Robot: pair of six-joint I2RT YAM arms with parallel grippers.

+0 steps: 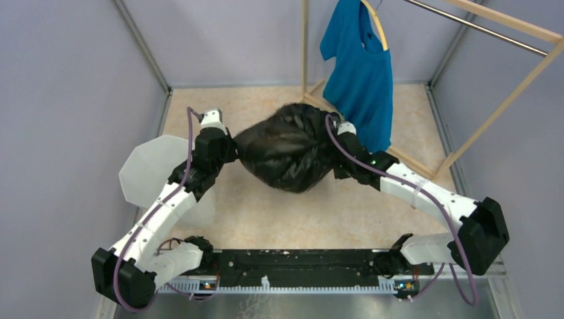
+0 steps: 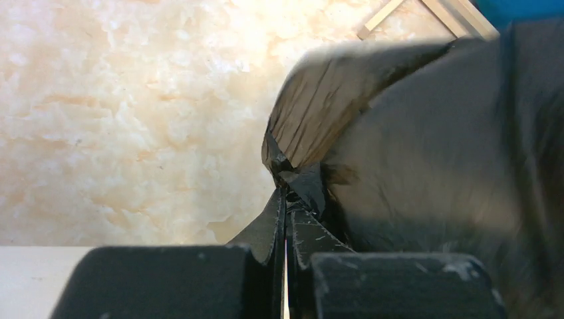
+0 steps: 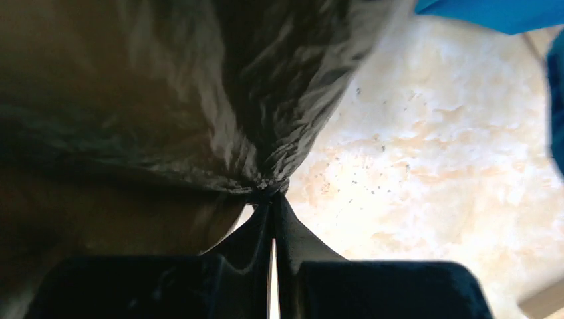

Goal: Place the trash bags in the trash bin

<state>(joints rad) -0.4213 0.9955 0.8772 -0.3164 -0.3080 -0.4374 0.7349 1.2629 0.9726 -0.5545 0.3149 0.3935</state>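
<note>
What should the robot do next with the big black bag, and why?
Probably swing both arms together toward the robot's left. The left gripper and right gripper are each shut on an opposite edge of the trash bag, which is stretched between them. The trash bin sits off to the left, partly under the left arm, not beneath the bag.

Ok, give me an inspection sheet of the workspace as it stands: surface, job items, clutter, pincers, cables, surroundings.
Surface: beige marbled table, speckled in places.
Job's things: crinkled black trash bag mid-table, gripped at two ends; white trash bin at left, partly hidden, bag not in it.
Clutter: nothing seen.
Pincers: left pincer and right pincer both shut on the bag's film.
Cables: purple cables run along both arms, no snag seen.
Surroundings: blue T-shirt hanging from a wooden rack at rear right; grey walls.
</note>
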